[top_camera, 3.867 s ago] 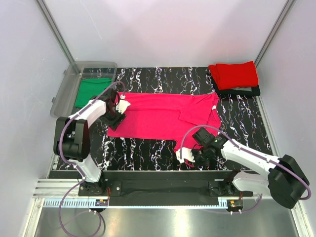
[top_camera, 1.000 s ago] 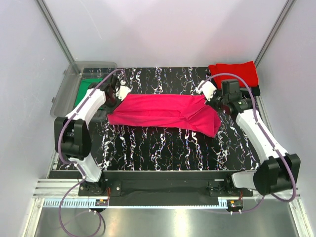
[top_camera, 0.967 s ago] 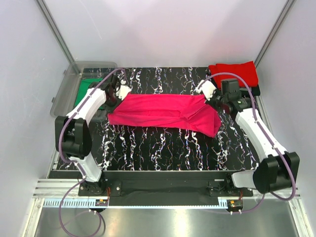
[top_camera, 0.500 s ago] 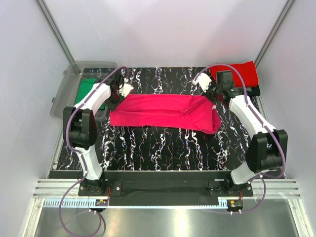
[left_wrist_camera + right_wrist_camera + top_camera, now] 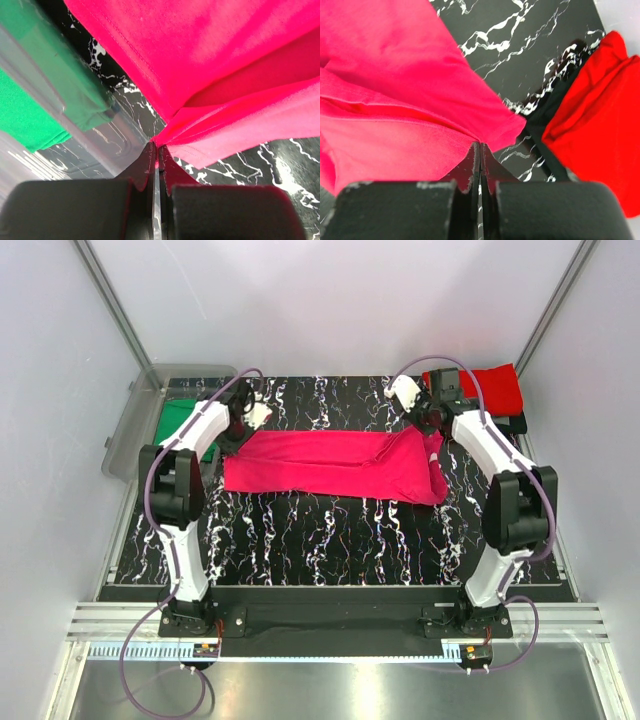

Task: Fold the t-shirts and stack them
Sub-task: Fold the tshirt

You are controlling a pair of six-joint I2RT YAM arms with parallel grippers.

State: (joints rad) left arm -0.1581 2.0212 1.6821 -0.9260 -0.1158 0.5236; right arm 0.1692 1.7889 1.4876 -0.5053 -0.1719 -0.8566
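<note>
1. Two grippers work the pink shirt (image 5: 330, 465) in the top view. It lies as a long folded band across the far half of the tabletop (image 5: 330, 540). The left gripper (image 5: 230, 443) pinches its far-left corner, and the right gripper (image 5: 434, 433) its far-right corner. A red shirt (image 5: 480, 390) sits folded at the far-right corner on black cloth (image 5: 495, 426). A green shirt (image 5: 178, 420) lies in the bin (image 5: 125, 435) at the left edge.
2. Left wrist: the left gripper (image 5: 156, 150) has its jaws closed tight on a bunched corner of the pink shirt (image 5: 210, 60), with several layers gathered. The bin (image 5: 85, 145) and the green shirt (image 5: 30, 125) sit just beside the fingers, so they probably crowd any move leftward.
3. Right wrist: the right gripper (image 5: 479, 147) is clamped on a hem corner of the pink shirt (image 5: 395, 75). The red shirt (image 5: 600, 115) and black cloth (image 5: 545, 120) are near on the right. The fabric looks light and limp, so it should sag between the two holds and its layers may slip. The stitched corners seem the best places to grip.
</note>
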